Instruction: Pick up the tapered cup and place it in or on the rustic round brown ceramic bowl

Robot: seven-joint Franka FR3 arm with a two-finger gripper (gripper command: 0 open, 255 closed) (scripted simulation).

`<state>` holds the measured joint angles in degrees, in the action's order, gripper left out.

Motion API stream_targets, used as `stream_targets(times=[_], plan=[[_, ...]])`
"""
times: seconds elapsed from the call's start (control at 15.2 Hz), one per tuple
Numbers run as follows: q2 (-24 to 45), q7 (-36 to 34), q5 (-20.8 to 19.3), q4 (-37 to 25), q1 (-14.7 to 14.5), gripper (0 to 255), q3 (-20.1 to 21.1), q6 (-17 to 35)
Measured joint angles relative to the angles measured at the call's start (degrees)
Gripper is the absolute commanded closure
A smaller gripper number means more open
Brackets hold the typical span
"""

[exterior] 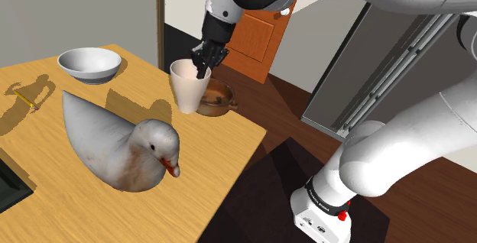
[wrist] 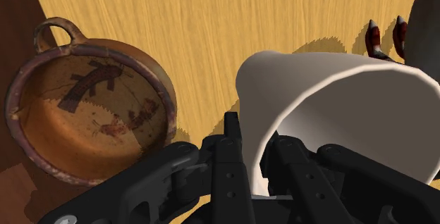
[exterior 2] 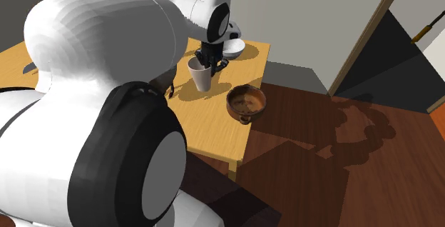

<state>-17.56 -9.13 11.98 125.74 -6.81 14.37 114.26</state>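
Observation:
A white tapered cup (exterior: 188, 87) (exterior 2: 200, 76) stands on the wooden table (exterior: 222, 153) near its far corner. My black gripper (exterior: 203, 67) (exterior 2: 209, 64) comes down from above and is shut on the cup's rim, one finger inside and one outside. In the wrist view the gripper (wrist: 254, 144) clasps the wall of the cup (wrist: 338, 110), which looks tilted. Whether the cup's base has left the table I cannot tell. The brown ceramic bowl (exterior: 217, 100) (exterior 2: 246, 103) (wrist: 92, 110), with a small loop handle and dark painted marks inside, sits right beside the cup at the table's edge.
A large grey-white duck figure (exterior: 122, 146) with a red beak (wrist: 384, 39) lies in the middle of the table, close to the cup. A white bowl (exterior: 90, 64) (exterior 2: 234, 46) stands at the back. A small yellow stick (exterior: 27, 98) and a dark tray (exterior: 11, 188) lie at the shoulder view's left.

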Motion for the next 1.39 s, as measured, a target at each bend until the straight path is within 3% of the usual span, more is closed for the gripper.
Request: stream_targets(times=[0.33,1.39], plan=[[-0.3,0.3,-0.3,-3.1,0.4,255,-0.7,-3.5],[9.8,17.4,-3.2,-18.4,8.1,255,-12.4,-11.5]])
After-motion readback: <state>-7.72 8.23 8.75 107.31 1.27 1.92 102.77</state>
